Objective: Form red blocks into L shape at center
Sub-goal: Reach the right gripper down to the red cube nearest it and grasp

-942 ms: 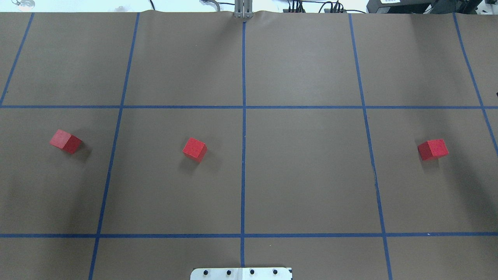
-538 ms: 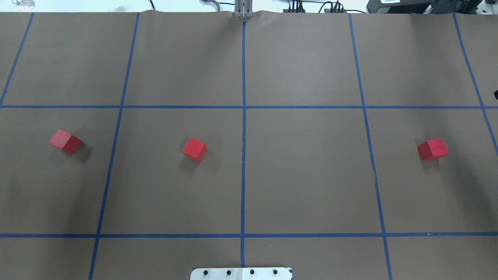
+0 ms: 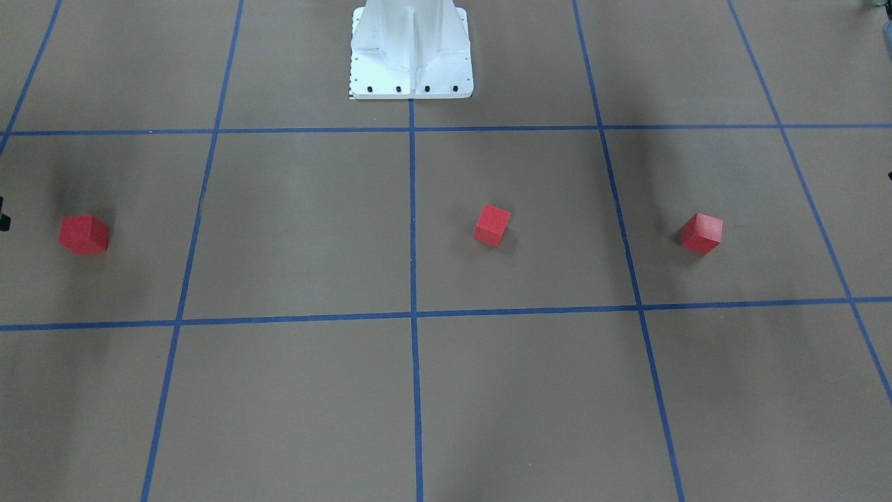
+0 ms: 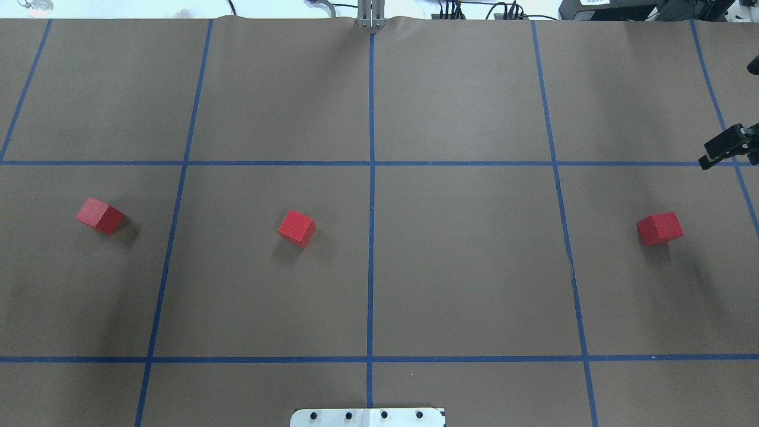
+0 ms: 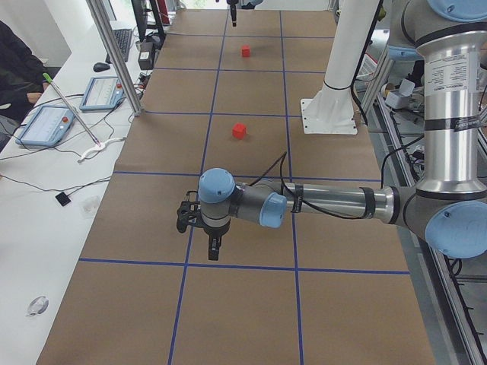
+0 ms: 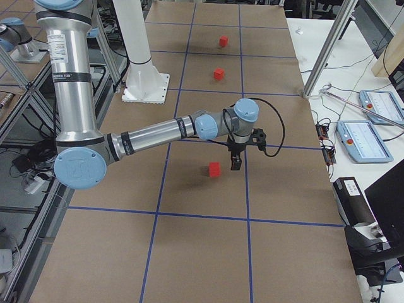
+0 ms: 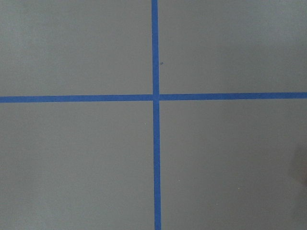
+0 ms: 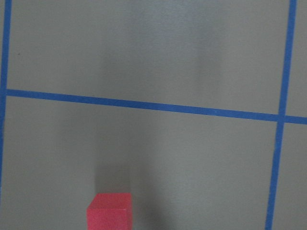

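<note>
Three red blocks lie apart in the middle row of the grid: one on the left (image 4: 99,215), one left of centre (image 4: 296,228) and one on the right (image 4: 659,228). My right gripper (image 6: 237,165) points down, raised over the table just beyond the right block (image 6: 214,168), which also shows at the bottom of the right wrist view (image 8: 109,211). A black part of that arm's end (image 4: 726,148) shows at the overhead view's right edge. My left gripper (image 5: 214,247) hangs over a tape crossing at the table's left end. I cannot tell whether either is open or shut.
Blue tape lines (image 4: 370,196) divide the brown paper table cover into large squares. The robot's white base plate (image 4: 367,417) sits at the near middle edge. In the exterior left view, my left arm (image 5: 327,204) hides the left block.
A black part of my right arm's end has come further into the overhead view at its right edge. The three blocks have not moved.
</note>
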Action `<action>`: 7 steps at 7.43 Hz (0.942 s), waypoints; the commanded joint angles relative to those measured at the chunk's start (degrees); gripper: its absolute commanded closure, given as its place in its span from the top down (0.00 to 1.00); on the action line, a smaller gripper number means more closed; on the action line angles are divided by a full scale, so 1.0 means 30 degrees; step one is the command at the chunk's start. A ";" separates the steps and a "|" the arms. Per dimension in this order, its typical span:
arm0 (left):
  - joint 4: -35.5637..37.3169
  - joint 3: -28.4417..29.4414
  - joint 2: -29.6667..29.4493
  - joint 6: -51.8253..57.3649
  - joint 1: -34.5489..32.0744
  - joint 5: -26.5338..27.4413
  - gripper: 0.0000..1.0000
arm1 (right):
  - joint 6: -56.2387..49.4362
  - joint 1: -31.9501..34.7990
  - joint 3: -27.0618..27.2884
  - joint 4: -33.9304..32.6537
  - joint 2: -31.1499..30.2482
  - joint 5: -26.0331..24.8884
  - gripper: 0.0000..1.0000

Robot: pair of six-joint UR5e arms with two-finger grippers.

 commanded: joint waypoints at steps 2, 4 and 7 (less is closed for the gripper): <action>0.0000 -0.0120 0.0010 0.0010 0.0009 0.0001 1.00 | 0.1912 -0.2255 0.0064 0.2628 -0.0895 -0.1205 0.99; 0.0000 -0.0120 0.0010 0.0010 0.0009 -0.0028 1.00 | 0.1737 -0.3429 -0.0228 0.4591 -0.1222 -0.1879 0.98; 0.0000 -0.0178 0.0010 0.0010 0.0009 -0.0027 1.00 | 0.1736 -0.4018 -0.0610 0.4833 -0.1486 -0.1997 0.96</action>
